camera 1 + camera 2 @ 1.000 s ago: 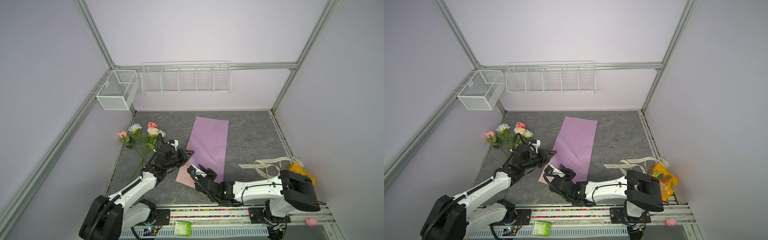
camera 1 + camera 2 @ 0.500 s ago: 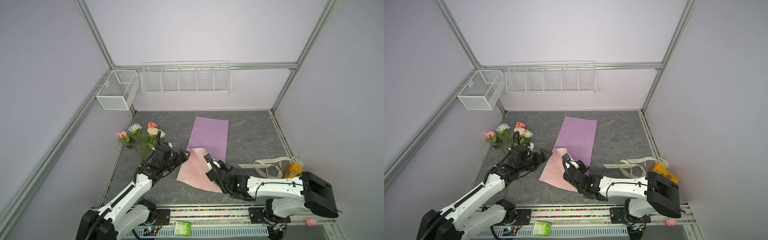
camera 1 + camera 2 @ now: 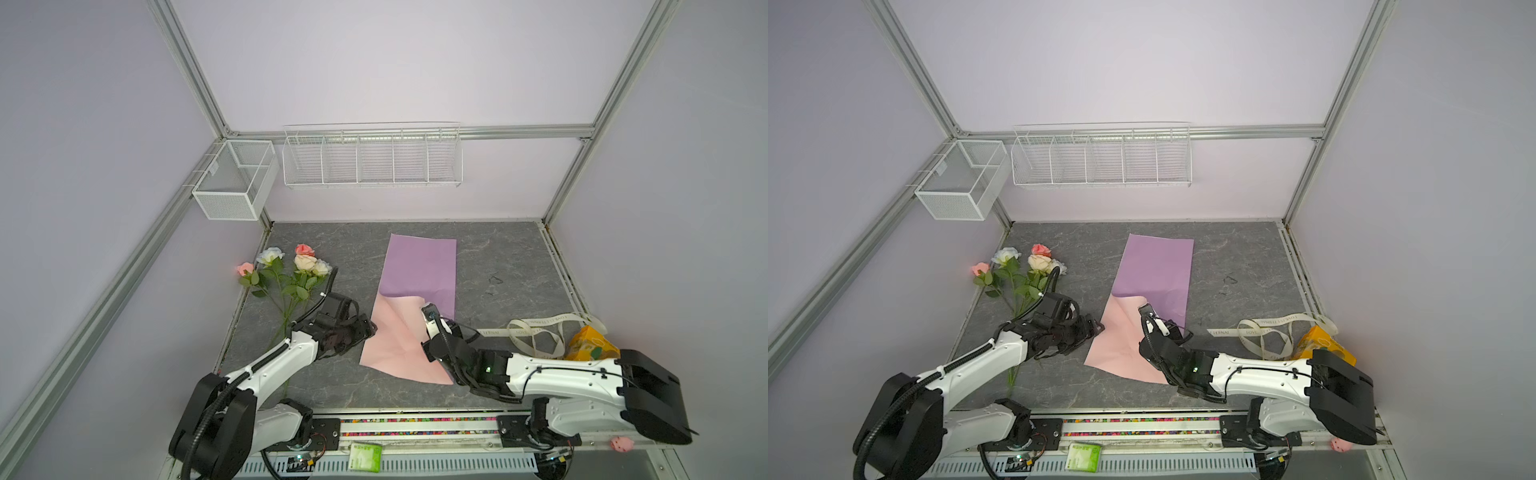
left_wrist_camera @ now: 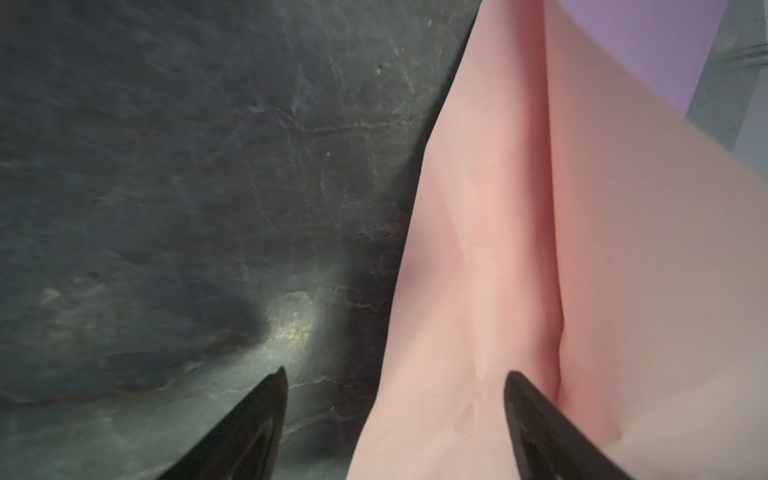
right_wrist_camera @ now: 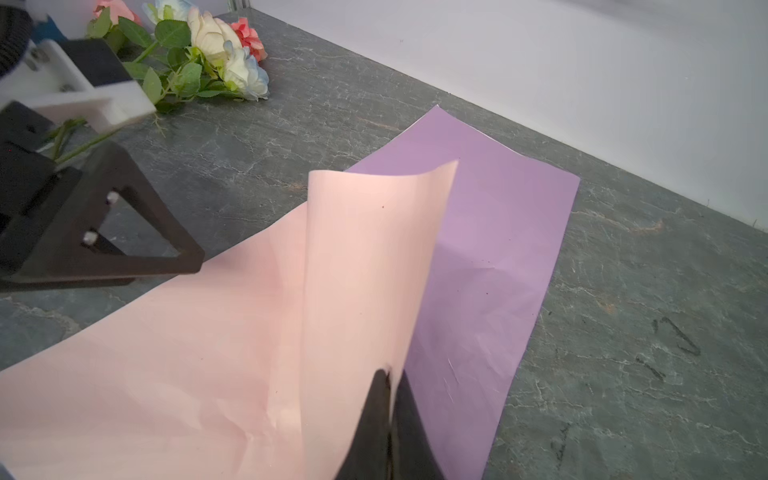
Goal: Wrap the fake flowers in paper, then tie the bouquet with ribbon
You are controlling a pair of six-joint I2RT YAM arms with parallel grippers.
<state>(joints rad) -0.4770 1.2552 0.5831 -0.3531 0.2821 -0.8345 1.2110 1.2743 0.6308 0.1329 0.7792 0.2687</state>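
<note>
the dark grey marbled tabletop [image 3: 340, 245] carries a lilac paper sheet [image 3: 419, 266] near its middle, its near end turned over to show pink. in both top views the bouquet of fake flowers [image 3: 305, 262] lies flat, left of the sheet. right of the sheet lies a looped cream ribbon [image 3: 536, 332], with a yellow packet [image 3: 590, 347] farther right.
</note>
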